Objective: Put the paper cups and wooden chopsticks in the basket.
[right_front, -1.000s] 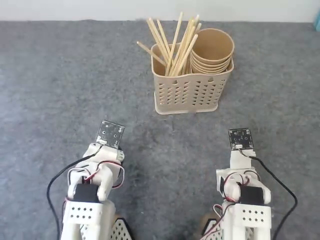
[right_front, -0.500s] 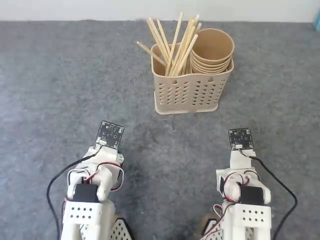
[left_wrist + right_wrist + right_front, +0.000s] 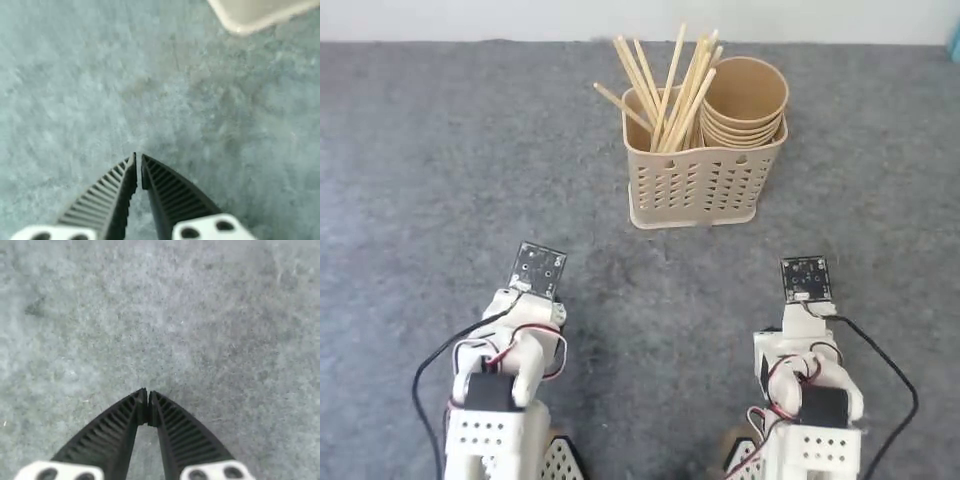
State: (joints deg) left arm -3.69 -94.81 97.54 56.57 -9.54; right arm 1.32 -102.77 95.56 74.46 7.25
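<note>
A beige perforated basket (image 3: 695,185) stands at the back middle of the grey carpet. Several wooden chopsticks (image 3: 665,90) lean in its left half and a stack of brown paper cups (image 3: 745,100) sits in its right half. Both arms are folded back near the front edge, well short of the basket. My left gripper (image 3: 138,160) is shut with nothing in it, and a corner of the basket (image 3: 255,15) shows beyond it. My right gripper (image 3: 148,394) is shut and empty over bare carpet.
Grey carpet (image 3: 440,150) spreads on all sides of the basket. The left arm's base (image 3: 495,420) and the right arm's base (image 3: 810,420) stand at the front edge. A pale wall strip (image 3: 470,18) runs along the back.
The right arm has barely moved. The left arm shifted very little. Basket, cups and chopsticks have not moved.
</note>
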